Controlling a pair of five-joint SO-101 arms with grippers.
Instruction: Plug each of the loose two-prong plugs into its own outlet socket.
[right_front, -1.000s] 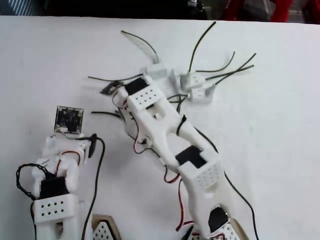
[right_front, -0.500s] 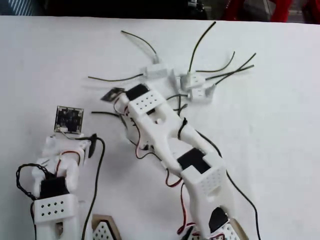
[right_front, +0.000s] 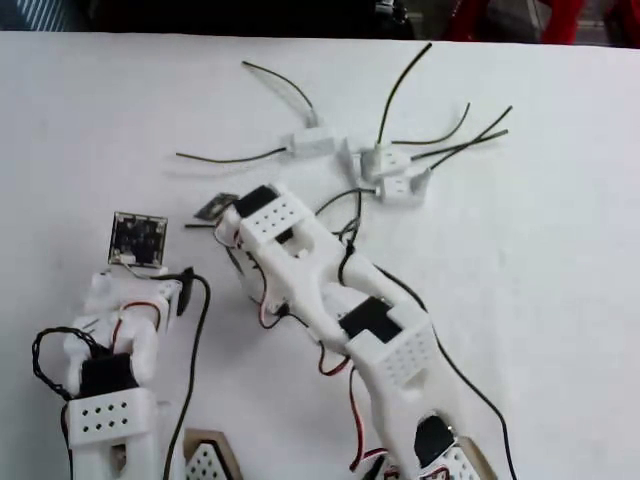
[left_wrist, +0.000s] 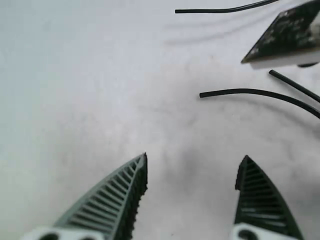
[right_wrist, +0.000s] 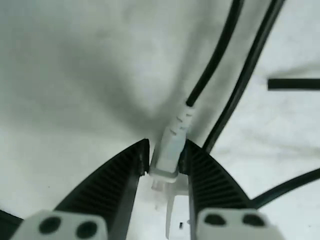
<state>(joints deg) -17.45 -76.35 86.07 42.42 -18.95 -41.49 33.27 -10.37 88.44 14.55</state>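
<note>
My right gripper (right_wrist: 164, 150) is shut on a small white two-prong plug (right_wrist: 169, 150), whose black lead (right_wrist: 215, 60) runs away over the table. In the high view the right arm (right_front: 275, 220) lies diagonally across the middle and its head covers the plug. Three white outlet sockets (right_front: 318, 143), (right_front: 385, 158), (right_front: 405, 187) with black leads sit beyond it, apart from the arm. My left gripper (left_wrist: 194, 162) is open over bare table, nothing between its fingers. The left arm (right_front: 115, 330) stands at the near left.
A loose black lead end (left_wrist: 200, 94) lies ahead of the left gripper, beside the right arm's small dark circuit board (left_wrist: 287, 35). Several thin black leads (right_front: 400, 90) fan out behind the sockets. Bare white table stretches to the far left and right.
The right arm has drawn back toward the near left, away from the sockets, with the plug still in its gripper. The left arm has not moved.
</note>
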